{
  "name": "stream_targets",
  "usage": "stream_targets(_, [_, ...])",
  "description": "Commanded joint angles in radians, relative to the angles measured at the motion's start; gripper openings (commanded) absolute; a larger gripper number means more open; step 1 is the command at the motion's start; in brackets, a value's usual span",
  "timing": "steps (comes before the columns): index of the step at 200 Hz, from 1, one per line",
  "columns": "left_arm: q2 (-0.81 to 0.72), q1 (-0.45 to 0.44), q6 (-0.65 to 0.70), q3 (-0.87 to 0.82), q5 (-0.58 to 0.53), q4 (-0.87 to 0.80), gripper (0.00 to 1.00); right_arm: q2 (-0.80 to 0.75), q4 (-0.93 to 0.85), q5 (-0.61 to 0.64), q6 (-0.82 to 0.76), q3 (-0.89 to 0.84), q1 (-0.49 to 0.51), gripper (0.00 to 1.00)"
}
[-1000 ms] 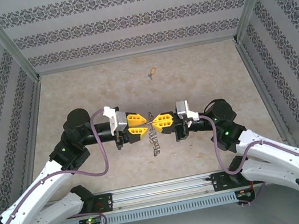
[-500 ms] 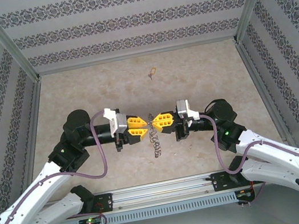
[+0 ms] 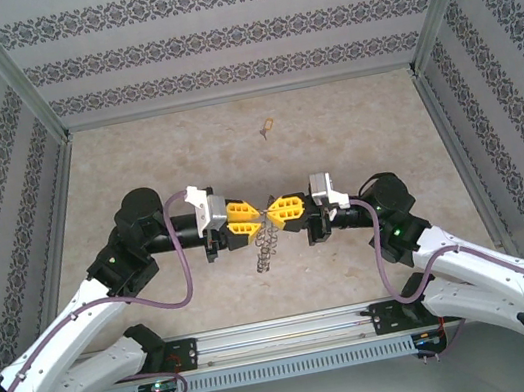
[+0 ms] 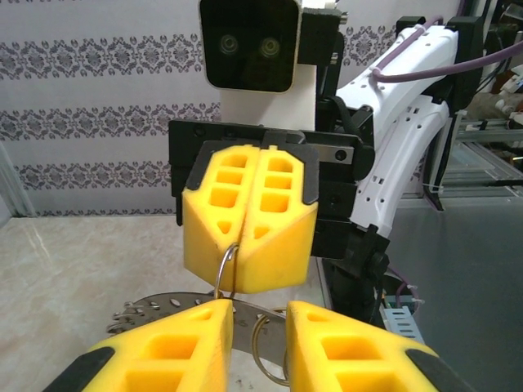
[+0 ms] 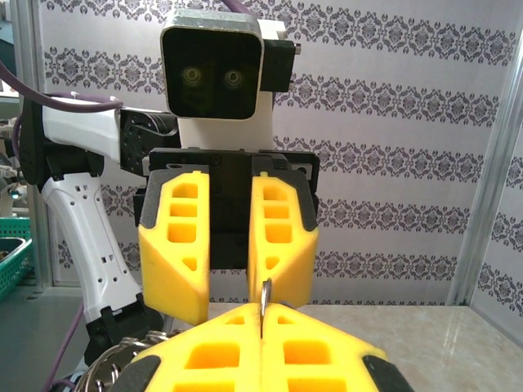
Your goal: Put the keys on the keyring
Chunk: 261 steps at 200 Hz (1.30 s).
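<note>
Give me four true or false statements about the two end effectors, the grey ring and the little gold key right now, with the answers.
1. The right end effector is shut on a wire loop of the flat grey metal keyring. True.
2. The left end effector has its yellow fingers pressed together. False: its jaws stand apart with a clear gap.
3. The tiny gold key lies on the beige table, beyond both end effectors. True.
4. The tiny gold key is threaded on the keyring. False: it lies apart from the keyring, untouched.
</note>
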Motion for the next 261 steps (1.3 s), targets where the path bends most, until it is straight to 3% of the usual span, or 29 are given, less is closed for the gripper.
stream_targets(1, [0.006,-0.017,0.037,0.031,-0.029,-0.022,0.25,-0.017,0.052,-0.021,0.003,-0.004,-0.003,0.0])
stream_targets(112, [0.006,-0.017,0.046,0.037,-0.059,-0.033,0.25,-0.036,0.056,-0.021,0.008,-0.013,-0.016,0.0])
stream_targets(227, [0.019,-0.019,0.016,0.048,-0.004,0.017,0.27,0.0,0.074,-0.016,0.014,-0.015,-0.016,0.0])
stream_targets(261, [0.028,-0.02,0.017,0.046,-0.005,0.019,0.23,0.003,0.078,-0.019,0.012,-0.015,-0.015,0.0])
